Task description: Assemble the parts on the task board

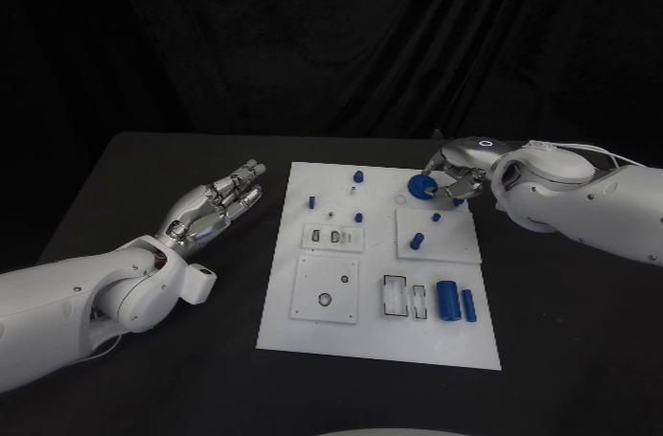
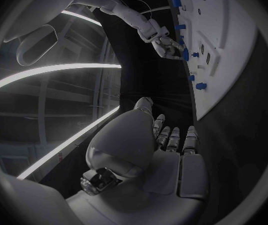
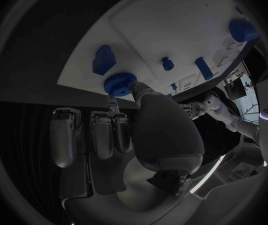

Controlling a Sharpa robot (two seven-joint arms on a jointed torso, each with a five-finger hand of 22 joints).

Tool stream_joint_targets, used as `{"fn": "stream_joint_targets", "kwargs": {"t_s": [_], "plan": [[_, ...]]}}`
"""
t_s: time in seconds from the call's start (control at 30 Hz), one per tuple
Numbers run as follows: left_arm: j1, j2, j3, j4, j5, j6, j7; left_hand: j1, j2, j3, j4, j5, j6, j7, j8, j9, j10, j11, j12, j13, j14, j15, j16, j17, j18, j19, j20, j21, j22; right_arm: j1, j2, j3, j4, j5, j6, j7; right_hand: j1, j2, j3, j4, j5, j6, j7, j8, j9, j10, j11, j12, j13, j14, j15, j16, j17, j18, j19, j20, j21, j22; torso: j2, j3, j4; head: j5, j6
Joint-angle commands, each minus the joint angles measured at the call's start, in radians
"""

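Blue gear [image 1: 422, 183] pinched in right robot hand [image 1: 453, 175].

- Bright overhead light falls on the white task board [image 1: 380, 340]; the black table [image 1: 152, 177] and backdrop swallow the rest.
- Wrist views bend straight edges inside dark circular frames, dim, with glaring light strips at the rim.

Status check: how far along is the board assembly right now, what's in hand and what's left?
Early, by the look of it. Several small blue parts already stand upright on the task board. The right hand pinches a blue gear over the board's far edge. Two blue cylinders lie loose near the front, and the left hand hovers open beside the board.
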Motion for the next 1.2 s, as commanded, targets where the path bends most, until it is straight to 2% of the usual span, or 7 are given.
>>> {"fn": "stream_joint_targets", "kwargs": {"t_s": [0.03,0.3,0.5,0.67,0.73,0.87,1.2], "plan": [[0.001,0.002,0.001,-0.001,-0.006,0.015,0.092,-0.005,-0.006,0.000,0.004,0.004,-0.005,0.003,0.001,0.000,-0.001,0.007,-0.002,-0.001,0.000,0.004,-0.004,-0.001,0.019,0.001,0.008,-0.003,0.001,-0.004,0.001,0.000,-0.002,-0.001,0.008,-0.021,0.001,-0.012,-0.006,0.000,-0.001,0.006,0.000,0.004,0.002,0.104,-0.004,0.003,0.263,0.105,-0.007,0.003,0.263,-0.009,0.044,-0.004,0.002,0.227,0.001,0.0001,0.0001,0.001,0.000],[0.000,0.003,0.001,-0.004,-0.006,0.016,0.091,-0.005,-0.006,0.000,0.004,0.004,-0.005,0.003,0.001,0.000,-0.001,0.007,-0.002,-0.001,0.000,0.004,-0.004,-0.001,0.019,0.001,0.008,-0.003,0.001,-0.007,0.007,0.000,-0.004,-0.001,0.018,-0.025,0.016,-0.016,-0.017,0.009,0.000,0.024,-0.004,0.014,0.025,0.104,-0.007,0.003,0.263,0.105,-0.009,0.003,0.263,-0.008,0.042,-0.004,-0.001,0.227,0.000,-0.0013,-0.0003,0.001,-0.003],[0.000,0.005,0.001,-0.005,-0.006,0.018,0.091,-0.007,-0.006,0.001,0.005,0.003,-0.007,0.003,0.000,0.000,-0.001,0.007,-0.003,-0.001,0.000,0.004,-0.004,-0.001,0.019,0.001,0.009,-0.004,0.001,-0.009,0.012,0.001,-0.006,-0.037,0.021,-0.029,0.050,-0.009,-0.029,0.007,-0.001,0.063,-0.014,0.050,0.094,0.104,-0.014,0.003,0.263,0.105,-0.016,0.003,0.263,-0.008,0.042,-0.011,-0.003,0.228,0.000,-0.0005,0.0002,0.000,-0.004],[0.000,0.005,0.001,-0.006,-0.006,0.019,0.090,-0.007,-0.006,0.001,0.005,0.003,-0.007,0.003,0.000,0.000,-0.001,0.007,-0.003,-0.001,0.000,0.004,-0.004,-0.001,0.019,0.001,0.009,-0.004,0.001,-0.010,0.014,0.001,-0.008,-0.049,0.008,-0.019,0.085,0.033,-0.042,-0.044,-0.004,0.089,-0.025,0.147,0.272,0.104,-0.024,0.003,0.263,0.105,-0.025,0.003,0.263,-0.008,0.041,-0.023,-0.006,0.230,0.000,-0.0001,-0.0003,0.002,-0.004],[0.000,0.004,0.001,-0.007,-0.006,0.019,0.090,-0.007,-0.006,0.001,0.005,0.003,-0.007,0.003,0.000,0.000,-0.001,0.007,-0.003,-0.001,0.000,0.004,-0.004,-0.001,0.019,0.001,0.009,-0.004,0.001,-0.011,0.014,0.001,-0.008,-0.051,-0.005,-0.012,0.085,0.048,-0.047,-0.065,-0.003,0.082,-0.033,0.196,0.375,0.104,-0.030,0.003,0.263,0.105,-0.030,0.003,0.263,-0.008,0.042,-0.027,-0.006,0.232,0.000,-0.0002,-0.0009,0.003,-0.004],[0.000,0.004,0.001,-0.008,-0.006,0.020,0.089,-0.007,-0.006,0.001,0.005,0.003,-0.007,0.003,0.000,0.000,-0.001,0.007,-0.003,-0.001,0.000,0.004,-0.004,-0.001,0.019,0.001,0.009,-0.004,0.001,-0.011,0.014,0.001,-0.006,-0.053,-0.027,-0.001,0.075,0.059,-0.043,-0.077,-0.001,0.077,-0.044,0.253,0.524,0.104,-0.039,0.003,0.263,0.105,-0.036,0.003,0.263,-0.009,0.046,-0.033,-0.004,0.234,0.000,-0.0003,-0.0008,0.004,-0.003],[0.000,0.000,0.001,-0.007,-0.006,0.020,0.087,-0.007,-0.006,0.001,0.005,0.003,-0.007,0.003,0.000,0.000,-0.001,0.007,-0.003,-0.001,0.000,0.004,-0.004,-0.001,0.019,0.001,0.009,-0.004,0.001,-0.006,-0.005,0.001,0.029,-0.054,-0.065,0.005,0.062,0.054,-0.035,-0.069,0.000,0.094,-0.052,0.279,0.610,0.104,-0.045,0.003,0.263,0.105,-0.041,0.003,0.263,-0.012,0.055,-0.035,0.007,0.238,0.000,0.0004,-0.0009,0.006,0.003]]}}
